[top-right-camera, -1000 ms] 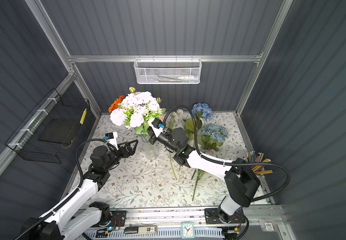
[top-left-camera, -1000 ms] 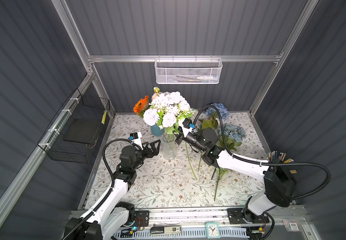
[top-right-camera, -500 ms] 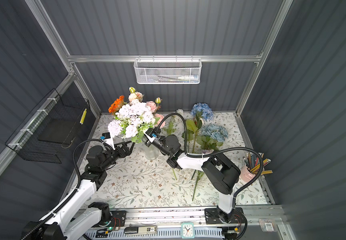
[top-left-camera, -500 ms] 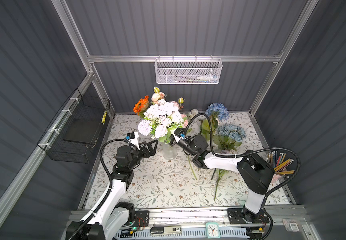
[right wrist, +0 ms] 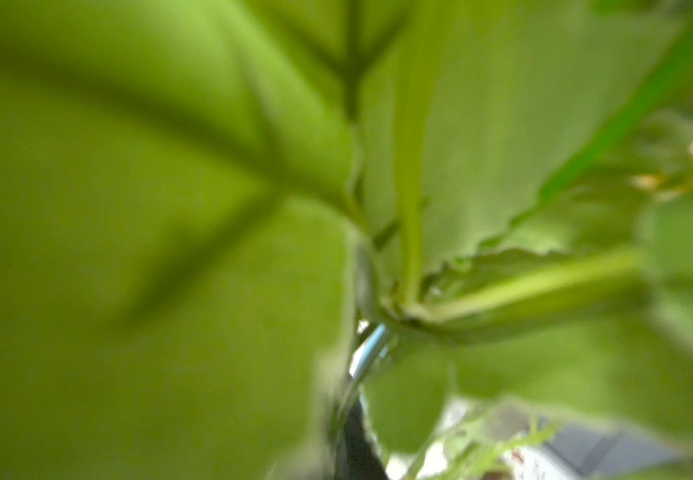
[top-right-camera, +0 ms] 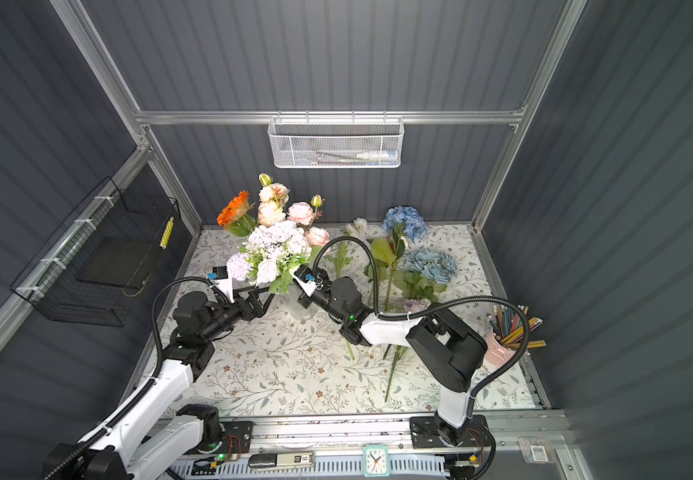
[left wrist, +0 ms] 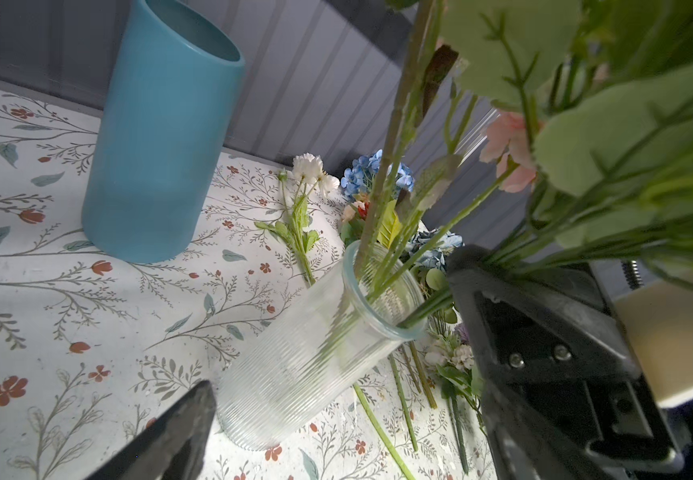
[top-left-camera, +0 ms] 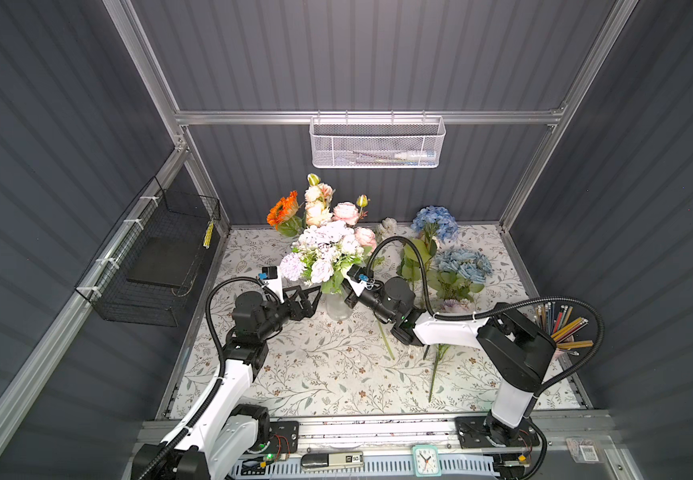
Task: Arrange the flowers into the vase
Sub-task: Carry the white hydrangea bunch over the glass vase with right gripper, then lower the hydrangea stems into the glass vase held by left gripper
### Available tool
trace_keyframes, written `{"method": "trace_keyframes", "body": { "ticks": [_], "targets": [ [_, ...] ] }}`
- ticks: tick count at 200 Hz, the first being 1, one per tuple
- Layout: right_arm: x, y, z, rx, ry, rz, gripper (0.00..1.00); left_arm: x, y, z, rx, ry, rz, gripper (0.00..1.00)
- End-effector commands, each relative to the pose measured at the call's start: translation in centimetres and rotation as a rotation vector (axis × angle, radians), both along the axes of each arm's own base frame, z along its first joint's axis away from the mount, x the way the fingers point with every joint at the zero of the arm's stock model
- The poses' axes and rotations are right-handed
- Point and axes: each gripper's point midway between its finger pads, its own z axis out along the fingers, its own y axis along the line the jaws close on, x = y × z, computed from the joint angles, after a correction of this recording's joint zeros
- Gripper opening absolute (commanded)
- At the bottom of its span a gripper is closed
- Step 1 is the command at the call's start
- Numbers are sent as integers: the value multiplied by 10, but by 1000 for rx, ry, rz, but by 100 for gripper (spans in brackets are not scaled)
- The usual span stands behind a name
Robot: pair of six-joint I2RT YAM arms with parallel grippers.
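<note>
White arm links, black joints, ribbed black cables, black fingers with triangular cut-outs, fastened by small screws, blue tags fixed at wrists.

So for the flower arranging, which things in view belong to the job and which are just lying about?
Job: glass vase, white-lilac bunch, orange daisy, pink blooms, blue hydrangea, dusty-blue roses, white sprig.

Lying about: teal vase, pencil cup, white mesh basket, black wire basket, clock.
</note>
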Motion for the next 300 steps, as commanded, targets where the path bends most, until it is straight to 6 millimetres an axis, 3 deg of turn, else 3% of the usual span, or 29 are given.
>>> {"method": "trace_keyframes", "body": {
  "ticks": [1, 43, 88, 136, 193, 226, 275, 300],
  "targets": [
    [3, -5, -11, -46, 105, -36, 0, -3, 7, -15, 28, 29, 41, 100],
    [6, -9, -28, -143, 199, -65, 0, -8, -1, -22, -22, 52, -4, 100],
    [8, -7, -42, -202, 267, -72, 7, -13, -20, -23, -35, 52, -72, 100],
    [13, -6, -35, -250, 292, -91, 31, -10, -26, -8, -48, 15, -93, 100],
    [0, -26, -18, -250, 249, -107, 47, -4, -29, 3, -53, -22, -96, 100],
    [-10, -42, -10, -249, 220, -118, 56, 0, -21, -2, -63, -13, -35, 100],
    [-17, -60, 4, -236, 167, -149, 59, 4, 12, -42, 17, 134, 173, 100],
    [-11, -80, 6, -236, 154, -233, 61, -4, 25, -49, 49, 158, 234, 100]
  ]
}}
